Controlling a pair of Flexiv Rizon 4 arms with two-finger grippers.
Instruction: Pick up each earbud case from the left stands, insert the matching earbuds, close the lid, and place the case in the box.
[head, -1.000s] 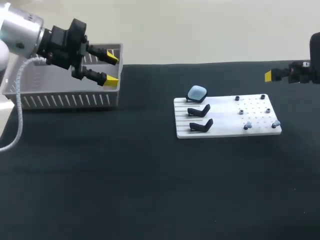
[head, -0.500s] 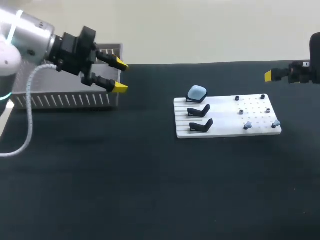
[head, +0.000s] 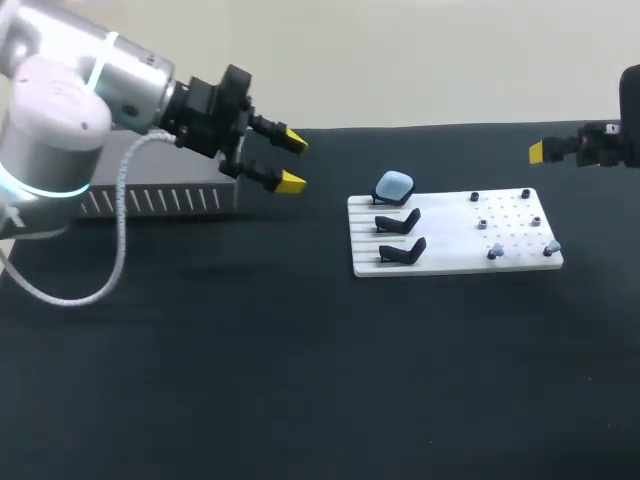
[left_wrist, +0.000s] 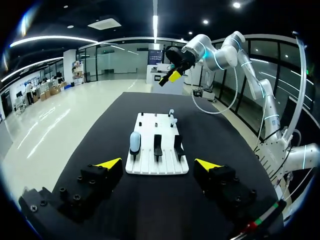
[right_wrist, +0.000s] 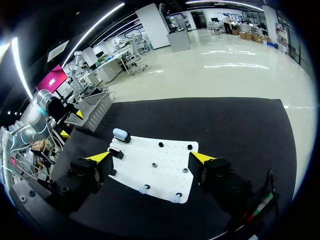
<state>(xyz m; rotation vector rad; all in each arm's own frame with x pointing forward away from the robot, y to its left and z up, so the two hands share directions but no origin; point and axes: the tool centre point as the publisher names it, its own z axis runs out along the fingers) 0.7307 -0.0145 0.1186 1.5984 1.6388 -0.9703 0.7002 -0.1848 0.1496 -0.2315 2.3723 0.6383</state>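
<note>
One earbud case (left_wrist: 134, 141) sits ahead of left hand (left_wrist: 158, 164).

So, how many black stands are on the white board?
3, in a row at the board's left end. The far stand holds the blue case; the middle stand and the near stand are empty. None seems hidden.

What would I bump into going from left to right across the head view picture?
The slatted box → the left arm's open yellow fingers → the blue earbud case on its stand → the right arm's yellow fingers at the far edge.
</note>
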